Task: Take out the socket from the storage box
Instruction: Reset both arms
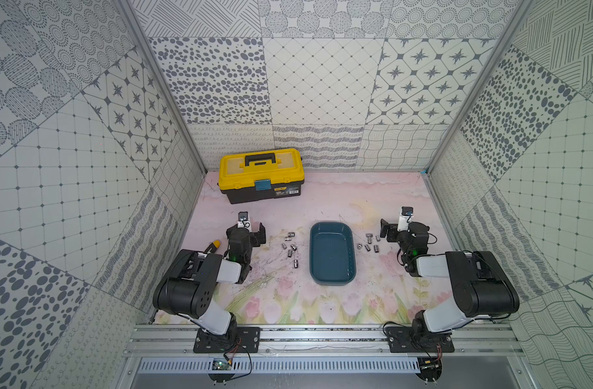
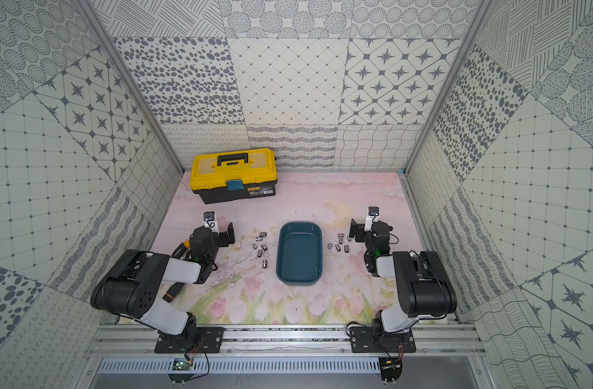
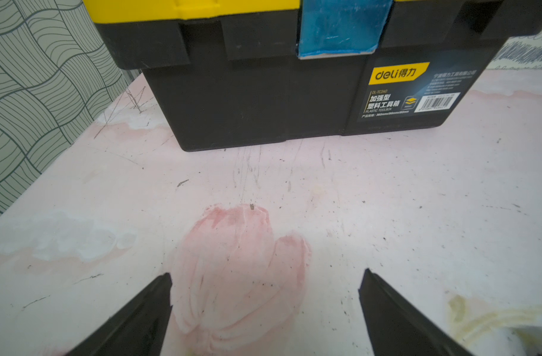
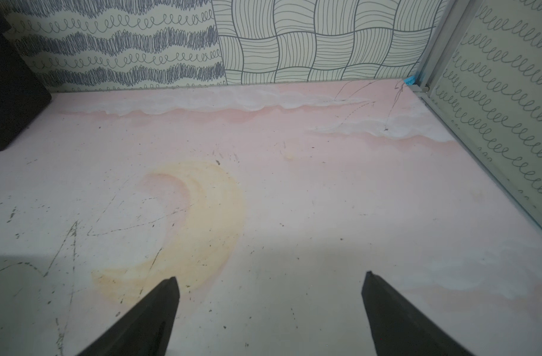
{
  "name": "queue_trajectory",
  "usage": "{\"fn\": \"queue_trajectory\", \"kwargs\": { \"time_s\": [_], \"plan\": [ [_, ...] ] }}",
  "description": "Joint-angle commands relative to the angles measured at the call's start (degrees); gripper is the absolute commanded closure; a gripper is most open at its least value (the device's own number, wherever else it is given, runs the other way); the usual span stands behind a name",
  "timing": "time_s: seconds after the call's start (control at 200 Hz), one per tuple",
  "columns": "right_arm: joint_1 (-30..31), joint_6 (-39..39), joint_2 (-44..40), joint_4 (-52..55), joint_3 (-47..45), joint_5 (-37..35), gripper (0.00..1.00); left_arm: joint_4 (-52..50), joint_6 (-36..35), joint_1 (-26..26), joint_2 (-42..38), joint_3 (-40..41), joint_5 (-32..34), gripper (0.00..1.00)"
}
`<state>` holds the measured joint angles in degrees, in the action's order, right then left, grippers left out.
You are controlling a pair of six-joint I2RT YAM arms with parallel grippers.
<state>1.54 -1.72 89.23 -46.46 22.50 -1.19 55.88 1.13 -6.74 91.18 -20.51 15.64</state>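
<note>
Nearest, in both top views, the rail point(image 1: 322, 340) point(image 2: 288, 338) runs across the front. Beyond it the storage box point(image 1: 332, 259) point(image 2: 300, 256) sits mid-mat point(image 1: 322, 202). Sockets point(image 1: 290, 249) lie scattered on the mat near its left and right walls, outside it.

On the left wrist view, the left gripper point(image 3: 265, 277) is spread wide and holds nothing, facing the toolbox point(image 3: 257, 101).

On the right wrist view, the right gripper point(image 4: 271, 277) gapes equally wide over bare mat, also with nothing in it.
</note>
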Motion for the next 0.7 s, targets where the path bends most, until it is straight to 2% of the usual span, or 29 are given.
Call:
{"fn": "queue_trajectory", "kwargs": {
  "time_s": [0.0, 0.69],
  "plan": [
    [0.2, -0.3, -0.2, -1.4, 1.1, -1.0, 0.02, 0.0, 0.3, 0.1, 0.2, -0.5, 0.4, 0.01],
    [0.3, -0.3, -0.1, -1.4, 1.1, -1.1, 0.02, -0.3, 0.2, 0.1, 0.1, -0.7, -0.3, 0.01]
  ]
}}
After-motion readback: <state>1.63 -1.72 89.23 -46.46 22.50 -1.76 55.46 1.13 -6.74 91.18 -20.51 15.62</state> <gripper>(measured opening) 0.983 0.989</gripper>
